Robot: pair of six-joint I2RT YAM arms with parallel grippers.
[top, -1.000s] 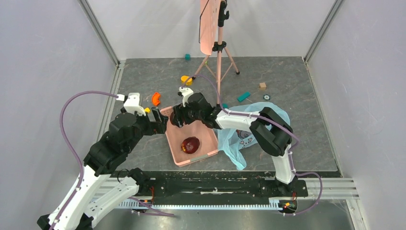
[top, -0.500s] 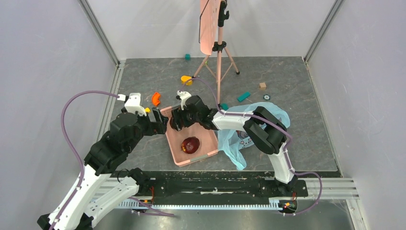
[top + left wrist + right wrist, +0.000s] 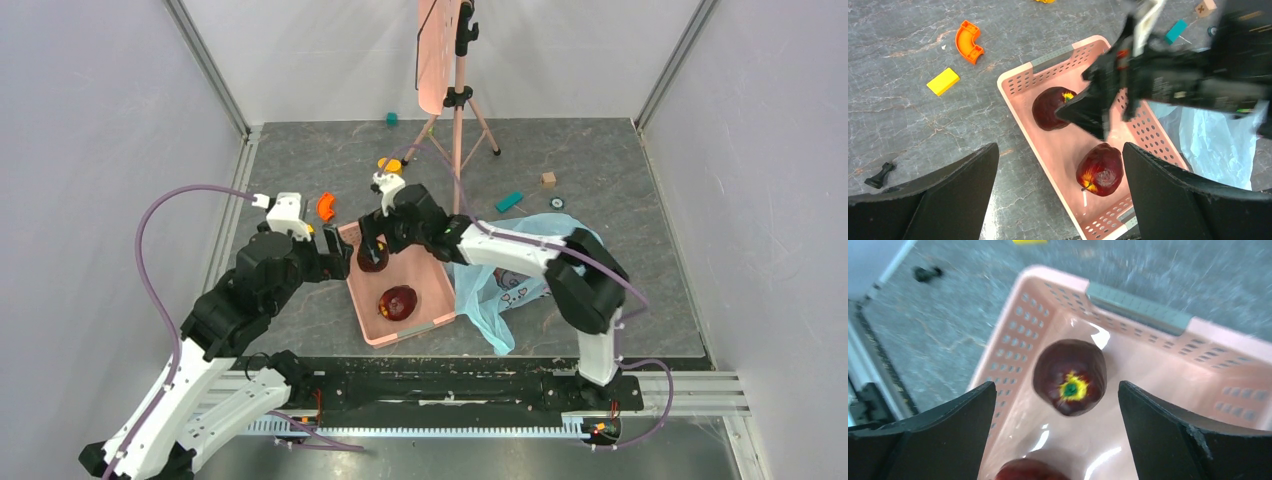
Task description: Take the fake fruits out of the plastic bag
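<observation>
While the right gripper (image 3: pixel 1056 383) hangs over the far end of the basket (image 3: pixel 1020 72), we see its fingers spread wide and touching nothing. The far fruit (image 3: pixel 1052 107) lies free on the basket floor right beneath them, yellow stem end up. The near fruit (image 3: pixel 1100 169) sits at the basket's near end, apart from the first. The left gripper (image 3: pixel 1059 145) hovers just left of the basket, fingers apart as well, holding nothing. To the right, the bag (image 3: pixel 1213 145) lies slumped against the basket wall, and we cannot tell whether anything is inside. We judge these fruits light, hard and slick, so a pinch wants to go across the widest middle, not the curved ends. The bag looks thin and limp, best pinched at a loose fold near its mouth.
</observation>
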